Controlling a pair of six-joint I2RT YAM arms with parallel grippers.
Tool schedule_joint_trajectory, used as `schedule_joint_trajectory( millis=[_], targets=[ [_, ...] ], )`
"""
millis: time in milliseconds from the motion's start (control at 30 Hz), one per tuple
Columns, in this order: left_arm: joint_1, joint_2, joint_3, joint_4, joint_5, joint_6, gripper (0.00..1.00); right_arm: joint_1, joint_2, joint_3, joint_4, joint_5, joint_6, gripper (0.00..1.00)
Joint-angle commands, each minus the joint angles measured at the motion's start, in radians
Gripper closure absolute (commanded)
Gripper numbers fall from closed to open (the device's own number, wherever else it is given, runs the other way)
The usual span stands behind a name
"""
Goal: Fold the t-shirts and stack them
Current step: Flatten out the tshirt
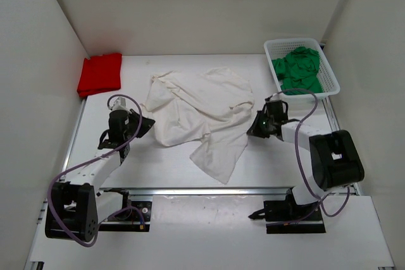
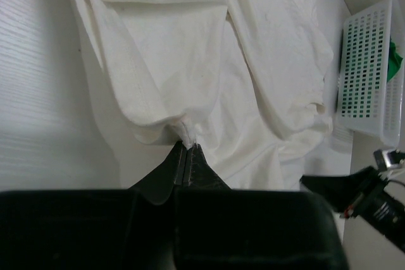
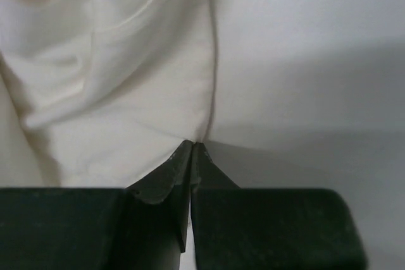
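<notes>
Light falls soft and even from above in the top view; the white walls (image 1: 190, 4) bounce it back, and only faint shadows lie on the bench (image 1: 158, 169). In the left wrist view the bench glares, washed out toward 9 o'clock, and the left pincer (image 2: 188, 147) is nearly black at 6 o'clock. The right wrist view is dimmer: the white shirt (image 3: 114, 80) blurs toward 12 o'clock, with a grey shadow band at 3 o'clock.
</notes>
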Motion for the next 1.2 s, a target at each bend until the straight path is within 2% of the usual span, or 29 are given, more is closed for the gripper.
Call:
schedule_joint_trajectory(
  millis=[0, 33, 67, 133, 300, 367, 467, 533, 600, 667, 933, 1000, 1167],
  targets=[
    [-0.029, -0.038, -0.025, -0.004, -0.021, 0.008, 1.00, -0.074, 0.043, 0.163, -0.010, 0.059, -0.053, 1.00],
    [-0.033, -0.041, -0.037, -0.004, -0.019, 0.008, 1.00, -0.078, 0.041, 0.203, -0.019, 0.062, -0.076, 0.88],
    [-0.039, -0.047, -0.043, -0.008, -0.028, 0.007, 1.00, -0.072, 0.035, 0.217, -0.039, 0.065, -0.082, 0.69],
    [-0.047, -0.054, -0.051, -0.011, -0.032, 0.005, 1.00, -0.032, -0.005, 0.238, -0.082, 0.098, -0.099, 0.54],
    [-0.061, -0.074, -0.075, -0.027, -0.052, 0.017, 1.00, 0.074, -0.250, 0.024, -0.137, 0.182, -0.079, 0.56],
    [-0.081, -0.102, -0.075, -0.031, -0.072, 0.031, 1.00, 0.172, -0.383, -0.099, -0.181, 0.215, -0.037, 0.60],
    [-0.128, -0.133, -0.068, -0.033, -0.095, 0.046, 1.00, 0.322, -0.511, -0.205, -0.298, 0.322, 0.063, 0.61],
    [-0.185, -0.148, -0.059, -0.044, -0.167, 0.074, 1.00, 0.404, -0.581, -0.216, -0.387, 0.332, 0.120, 0.61],
    [-0.252, -0.160, -0.043, -0.053, -0.208, 0.092, 1.00, 0.485, -0.601, -0.225, -0.437, 0.343, 0.183, 0.61],
    [-0.268, -0.156, -0.028, -0.053, -0.206, 0.108, 1.00, 0.528, -0.606, -0.248, -0.444, 0.327, 0.214, 0.60],
    [-0.250, -0.188, -0.063, -0.030, -0.175, 0.083, 1.00, 0.715, -0.408, -0.159, -0.483, 0.416, 0.266, 0.58],
    [-0.239, -0.187, -0.074, -0.028, -0.154, 0.086, 1.00, 0.735, -0.346, -0.142, -0.493, 0.447, 0.280, 0.58],
    [-0.239, -0.182, -0.078, -0.013, -0.147, 0.083, 1.00, 0.726, -0.318, -0.131, -0.449, 0.464, 0.290, 0.55]
  ],
)
